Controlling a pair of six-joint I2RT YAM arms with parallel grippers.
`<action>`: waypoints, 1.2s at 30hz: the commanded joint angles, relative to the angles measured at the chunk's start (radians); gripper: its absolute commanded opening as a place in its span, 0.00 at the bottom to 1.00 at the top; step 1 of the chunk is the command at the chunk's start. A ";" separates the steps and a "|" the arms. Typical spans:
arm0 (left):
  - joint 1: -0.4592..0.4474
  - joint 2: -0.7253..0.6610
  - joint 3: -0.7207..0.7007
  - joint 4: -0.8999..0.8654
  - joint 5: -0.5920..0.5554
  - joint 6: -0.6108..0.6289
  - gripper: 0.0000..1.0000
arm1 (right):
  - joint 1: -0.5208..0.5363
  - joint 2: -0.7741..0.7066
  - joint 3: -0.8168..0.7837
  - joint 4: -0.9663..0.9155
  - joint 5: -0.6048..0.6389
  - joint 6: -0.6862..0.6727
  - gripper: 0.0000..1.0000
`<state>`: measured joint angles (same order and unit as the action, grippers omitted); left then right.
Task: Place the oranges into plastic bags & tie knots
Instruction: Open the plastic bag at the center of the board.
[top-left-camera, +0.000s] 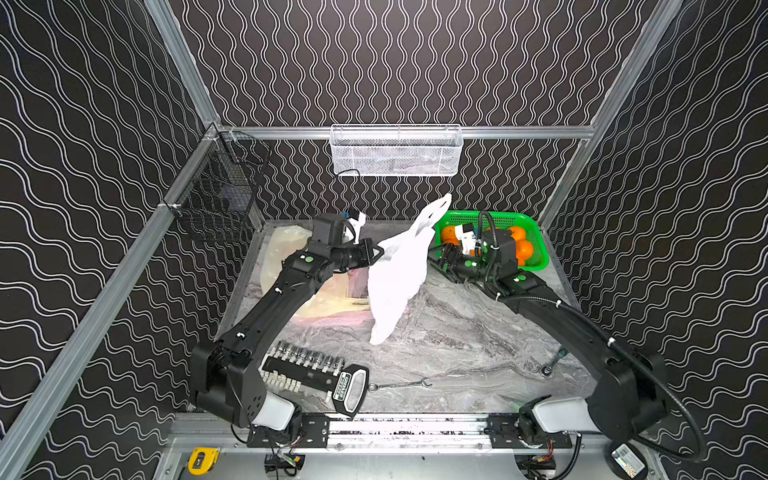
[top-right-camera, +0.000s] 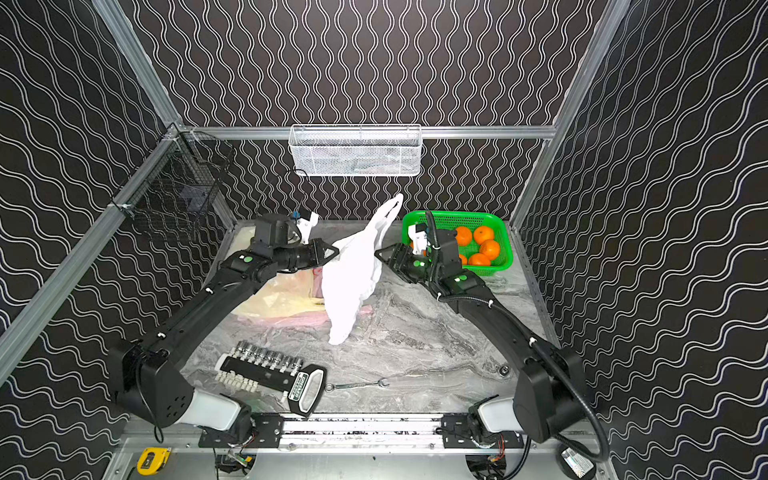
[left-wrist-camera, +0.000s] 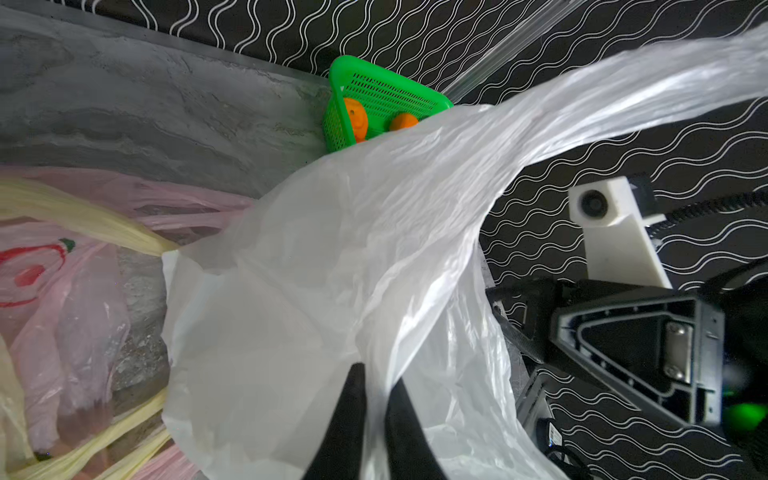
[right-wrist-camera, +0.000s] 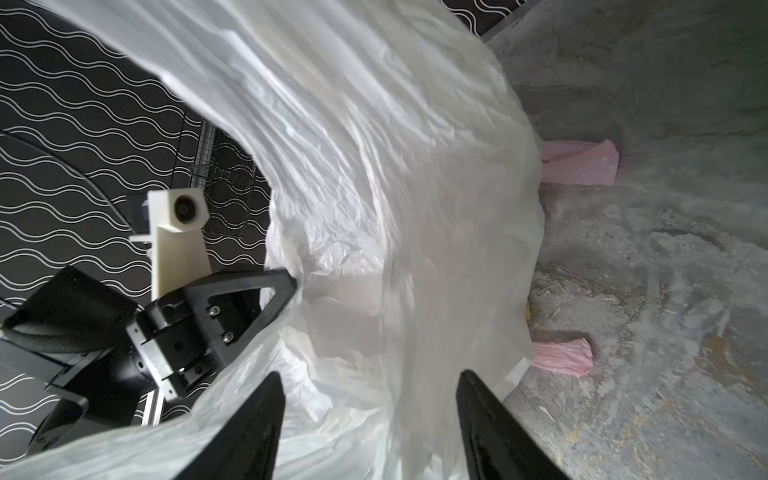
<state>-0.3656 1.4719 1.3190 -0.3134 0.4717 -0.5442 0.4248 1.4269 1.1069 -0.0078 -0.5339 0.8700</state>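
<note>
Now: white bag strung between our two grippers

At ten o'clock on the marble table the yellowish bag and the pink bag lie flat, overlapping; our left gripper pinches the white bag by its rim, jaws narrow with film between them; that bag hangs mid-table, one handle sticking up toward one o'clock; our right gripper, jaws wide, straddles its opposite side; at two o'clock the green basket holds the oranges.
</note>
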 joint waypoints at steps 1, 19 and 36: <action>0.012 0.007 0.021 -0.019 0.021 0.054 0.20 | 0.020 0.036 0.039 -0.017 0.005 -0.024 0.57; 0.027 0.160 0.338 -0.419 -0.102 0.268 0.99 | 0.103 0.114 0.134 -0.108 0.064 -0.108 0.20; -0.039 0.274 0.504 -0.465 -0.062 0.331 0.99 | 0.123 0.129 0.174 -0.150 0.081 -0.146 0.23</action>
<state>-0.4046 1.7390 1.8023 -0.7727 0.4290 -0.2489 0.5453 1.5597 1.2720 -0.1482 -0.4679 0.7334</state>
